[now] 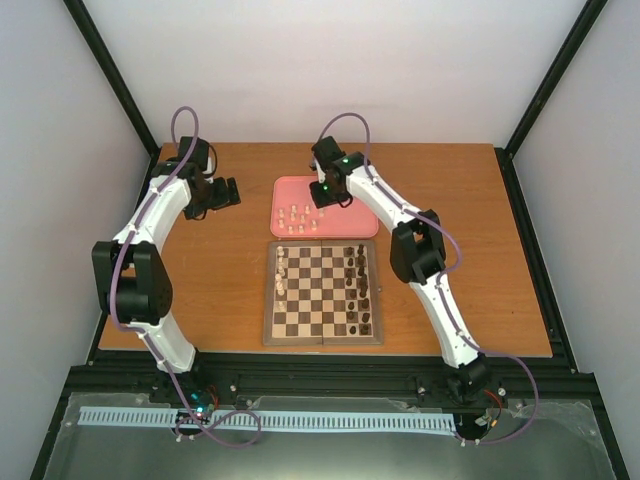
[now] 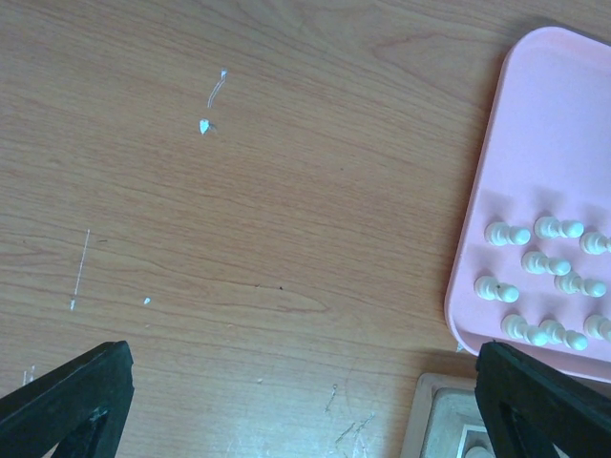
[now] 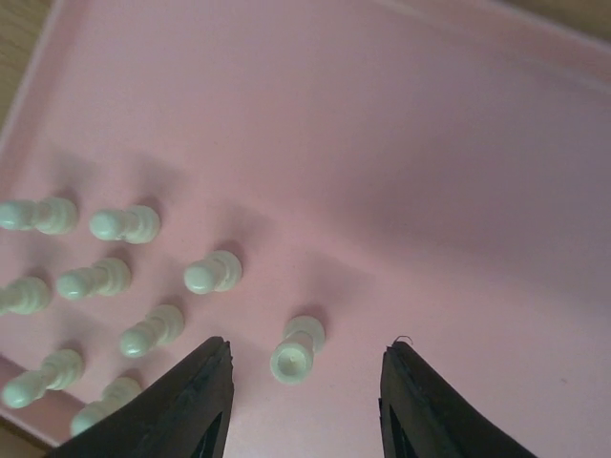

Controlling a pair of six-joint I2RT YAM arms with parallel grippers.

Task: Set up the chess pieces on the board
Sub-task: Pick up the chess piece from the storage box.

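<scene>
- The cream chess pieces mostly stand clustered on the near left part of a pink tray; a few more stand in a file along the left edge of the chessboard.
- One cream piece with a round, hollowed top stands apart from the cluster, to its right in the right wrist view, on bare pink floor.
- The right gripper hangs over the tray with its jaws spread. The black fingers flank that lone piece, with a clear gap on either side (no contact visible).
- The dark brown pieces fill the two files along the board's right side.
- The board lies by the near edge of the wooden table, just near of the tray; the two edges look close, and whether they touch cannot be told.
- The left gripper is over bare tabletop left of the tray, jaws wide apart and holding nothing. Its wrist view catches the tray's left edge and a corner of the board.
</scene>
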